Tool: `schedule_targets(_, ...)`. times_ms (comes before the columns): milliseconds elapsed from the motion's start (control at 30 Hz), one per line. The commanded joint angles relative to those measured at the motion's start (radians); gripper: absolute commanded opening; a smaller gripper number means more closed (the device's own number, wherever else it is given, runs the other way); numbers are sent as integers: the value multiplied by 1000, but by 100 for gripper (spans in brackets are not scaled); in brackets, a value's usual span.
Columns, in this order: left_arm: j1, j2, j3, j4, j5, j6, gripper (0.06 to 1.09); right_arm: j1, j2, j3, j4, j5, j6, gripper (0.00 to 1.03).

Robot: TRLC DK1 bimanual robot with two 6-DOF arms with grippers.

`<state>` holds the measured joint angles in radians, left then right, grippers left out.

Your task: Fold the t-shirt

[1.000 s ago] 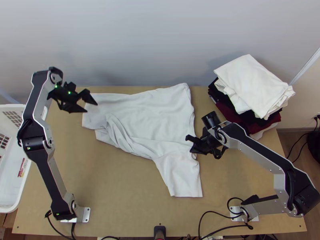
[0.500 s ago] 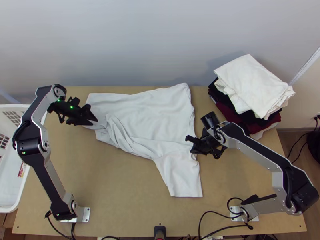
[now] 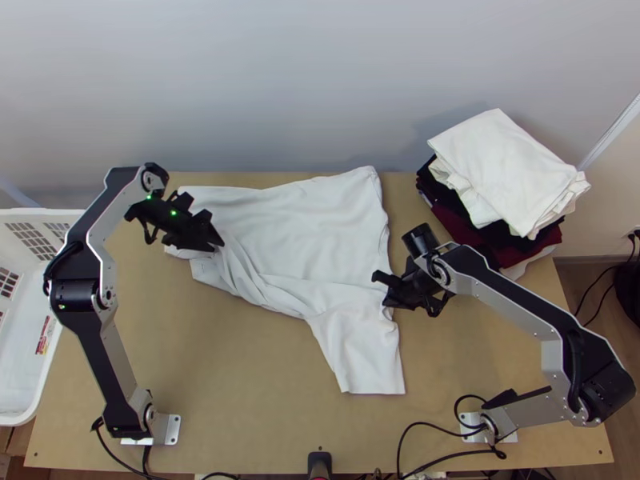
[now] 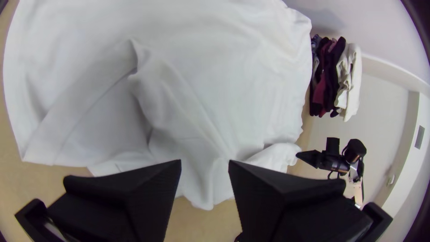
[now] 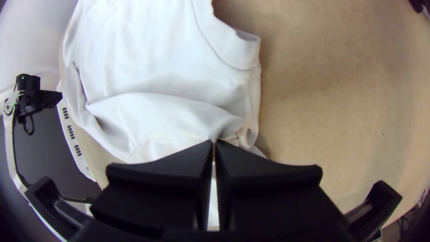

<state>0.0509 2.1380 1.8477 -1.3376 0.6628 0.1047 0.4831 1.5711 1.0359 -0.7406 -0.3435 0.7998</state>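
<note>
Left jaws gape, empty; right jaws pinch t-shirt (image 3: 320, 232) edge. Loose folds (image 4: 172, 101) near left pair risk one-layer grab.

White plastic basket (image 3: 18, 419) cut off at my top view's left edge, dark object (image 3: 631, 293) cropped at its right, t-shirt (image 3: 312, 232) partly hidden from me beneath left gripper (image 3: 218, 246) and right gripper (image 3: 386, 302)
</note>
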Motion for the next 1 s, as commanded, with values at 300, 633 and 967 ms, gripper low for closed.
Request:
schedule_targets(300, -65, 158, 193, -8, 3, -85, 62, -18, -2, -10, 3, 15, 6, 3)
schedule_targets(633, -114, 201, 240, -3, -3, -108, 62, -54, -3, 0, -2, 15, -10, 3)
schedule_targets(967, -155, 227, 228, 58, -12, -151, 62, -52, -2, 3, -2, 17, -11, 3)
